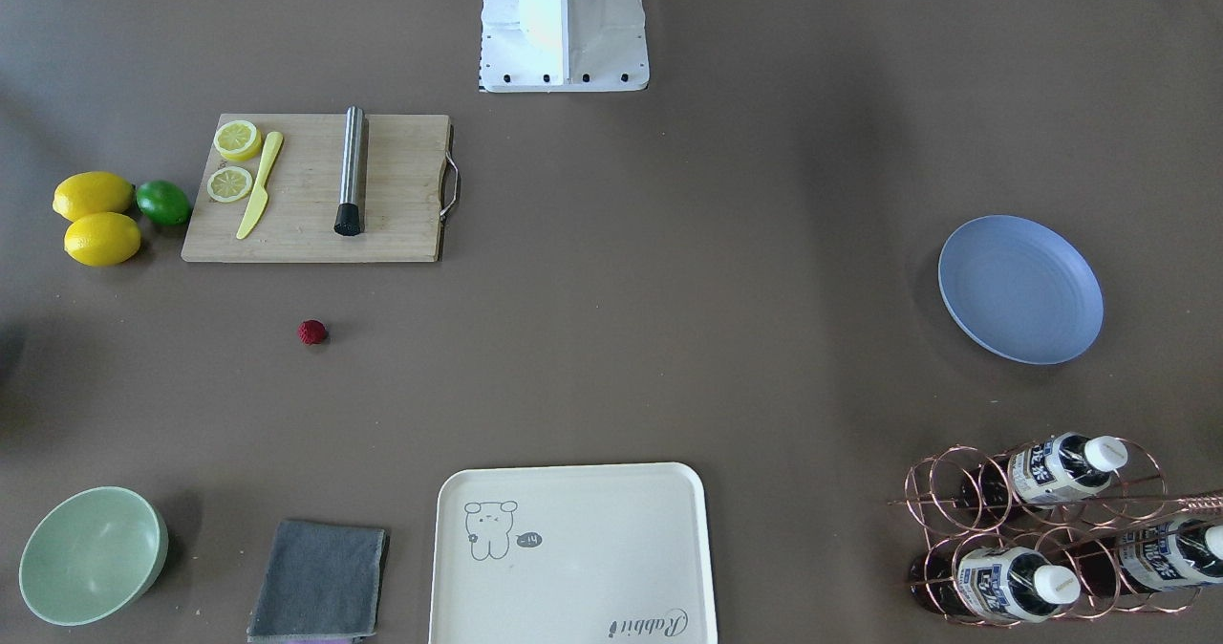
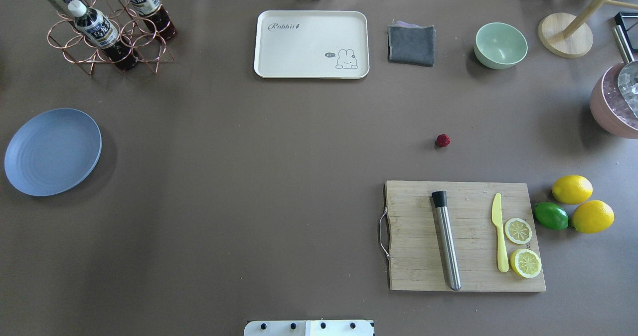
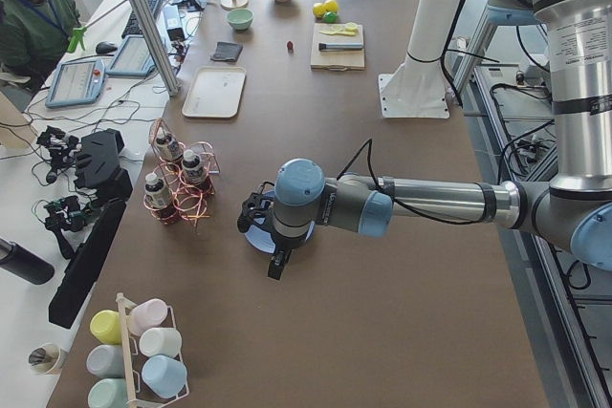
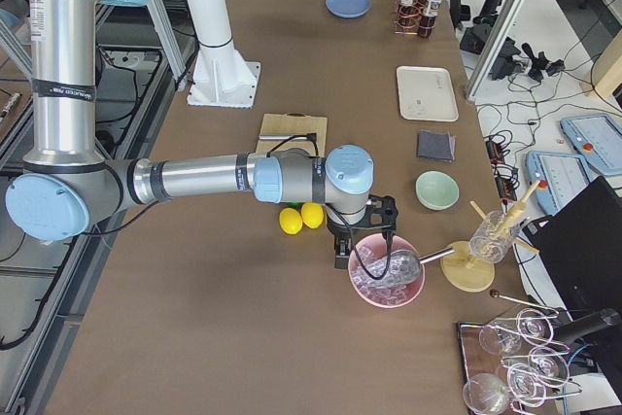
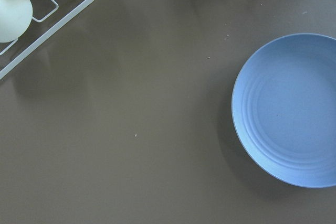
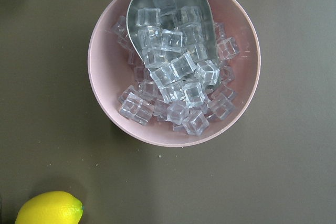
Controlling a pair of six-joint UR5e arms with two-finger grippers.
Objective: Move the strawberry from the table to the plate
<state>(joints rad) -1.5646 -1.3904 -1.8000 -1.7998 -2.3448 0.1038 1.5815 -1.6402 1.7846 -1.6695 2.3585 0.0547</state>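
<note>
The strawberry, tiny and dark red, lies alone on the brown table, just off the cutting board. The pale blue plate sits far across the table with nothing on it. My left gripper hangs over the plate's near edge; it is open. Beside two lemons, my right gripper hovers above a pink bowl of ice, far from the strawberry. That gripper is open too.
The board carries a steel muddler, a yellow knife and lemon slices, with lemons and a lime beside it. A cream tray, grey cloth, green bowl and a copper bottle rack line the far edge. A person sits at a desk.
</note>
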